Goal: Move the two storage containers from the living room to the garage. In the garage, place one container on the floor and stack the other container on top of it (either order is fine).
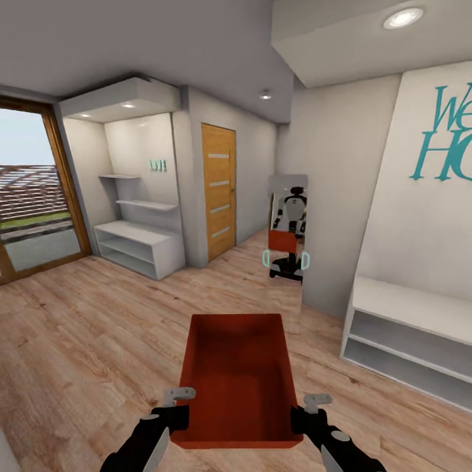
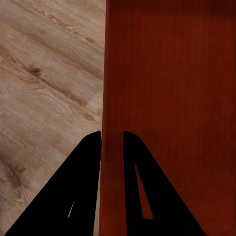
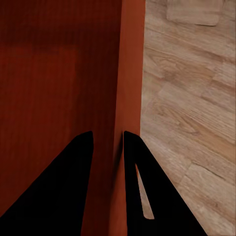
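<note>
The left gripper (image 1: 178, 396) pinches the left wall of the storage container (image 1: 237, 373) and the right gripper (image 1: 313, 402) pinches its right wall, so the bin hangs between both jaws above the wood floor (image 1: 85, 341), long axis pointing straight ahead toward the mirror (image 1: 288, 229).

A light wood plank floor (image 1: 105, 341) runs from the near edge to the far walls. On it, far left, stands a low white shelf unit (image 1: 137, 248) in an alcove. At the right, a white open bench shelf (image 1: 413, 341) sits against the wall. A tall mirror (image 1: 288, 229) stands on the floor by the far wall corner.
</note>
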Available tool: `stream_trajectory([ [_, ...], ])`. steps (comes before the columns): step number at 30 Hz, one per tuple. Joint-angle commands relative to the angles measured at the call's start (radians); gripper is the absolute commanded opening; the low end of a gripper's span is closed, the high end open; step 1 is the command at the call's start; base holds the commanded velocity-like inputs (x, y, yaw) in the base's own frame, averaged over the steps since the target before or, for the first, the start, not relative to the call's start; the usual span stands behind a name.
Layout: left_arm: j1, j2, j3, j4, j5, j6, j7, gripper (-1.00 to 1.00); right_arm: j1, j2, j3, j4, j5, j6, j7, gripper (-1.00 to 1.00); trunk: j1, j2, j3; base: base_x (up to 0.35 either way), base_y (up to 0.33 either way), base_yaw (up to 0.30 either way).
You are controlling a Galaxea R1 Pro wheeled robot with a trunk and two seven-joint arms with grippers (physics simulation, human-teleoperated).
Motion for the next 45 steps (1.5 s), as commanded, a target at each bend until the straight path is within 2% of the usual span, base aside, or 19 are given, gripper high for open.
stream_trajectory([
  [1, -0.001, 0.033, 0.015, 0.000, -0.016, 0.007, 0.010, -1.00, 0.000, -0.007, 0.026, -0.002, -0.008, -0.003, 0.009, -1.00, 0.001, -0.001, 0.000, 0.329, 0.000, 0.034],
  [16, -0.001, 0.033, 0.015, 0.000, -0.016, 0.007, 0.010, -1.00, 0.000, -0.007, 0.026, -0.002, -0.008, -0.003, 0.009, -1.00, 0.001, -0.001, 0.000, 0.329, 0.000, 0.016],
  [37, -0.001, 0.033, 0.015, 0.000, -0.016, 0.007, 0.011, -1.00, 0.000, -0.007, 0.026, -0.002, -0.008, -0.003, 0.009, -1.00, 0.001, -0.001, 0.000, 0.329, 0.000, 0.250],
  [45, -0.001, 0.033, 0.015, 0.000, -0.016, 0.007, 0.010, -1.00, 0.000, -0.007, 0.026, -0.002, -0.008, -0.003, 0.009, -1.00, 0.001, -0.001, 0.000, 0.329, 0.000, 0.035],
])
